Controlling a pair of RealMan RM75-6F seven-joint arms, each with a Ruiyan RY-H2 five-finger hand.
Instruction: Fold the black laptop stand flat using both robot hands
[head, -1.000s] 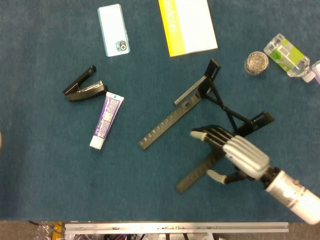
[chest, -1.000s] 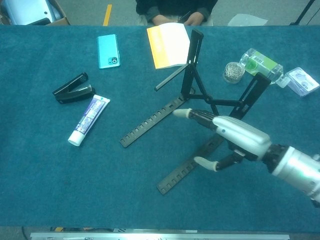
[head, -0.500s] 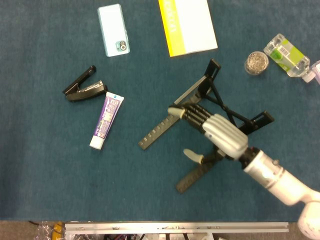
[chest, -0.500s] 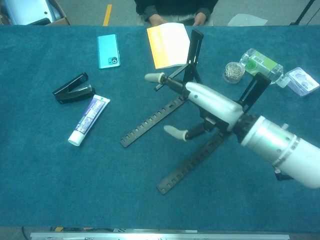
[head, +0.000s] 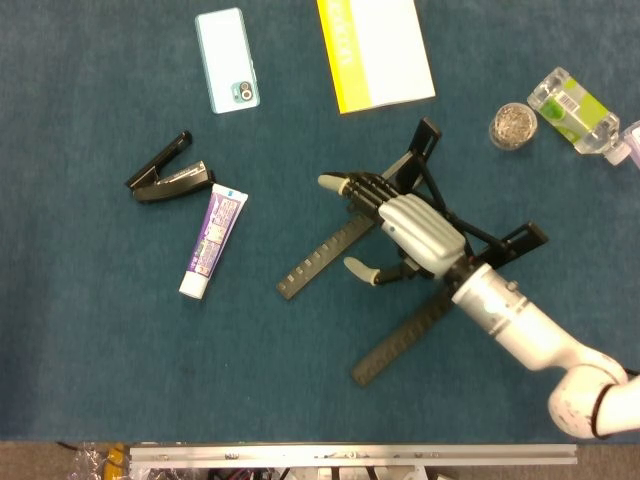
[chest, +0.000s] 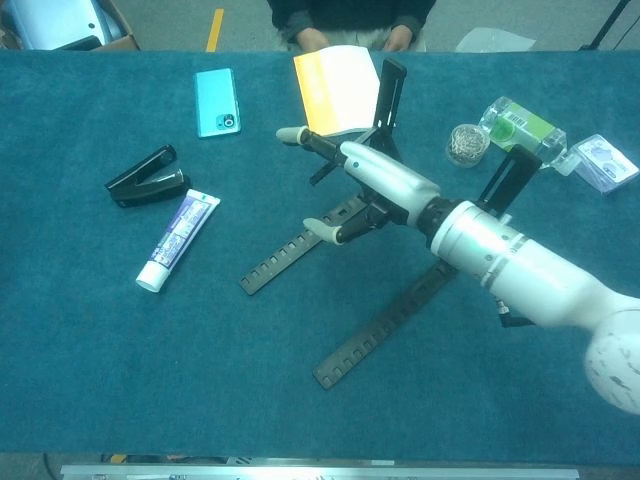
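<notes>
The black laptop stand stands unfolded in the middle of the blue table, two notched rails lying flat and two uprights raised at the back. My right hand hovers over the stand's left rail and rear upright, fingers stretched toward the left, thumb spread below, holding nothing. Whether it touches the stand I cannot tell. The hand hides the stand's cross struts. My left hand is in neither view.
A black stapler and a toothpaste tube lie left. A teal phone and a yellow booklet sit at the back. A jar of clips and a green-labelled bottle stand back right.
My right hand has travelled from the front right of the stand up and to the left, over the left rail and toward the rear upright. The stand has not moved.
</notes>
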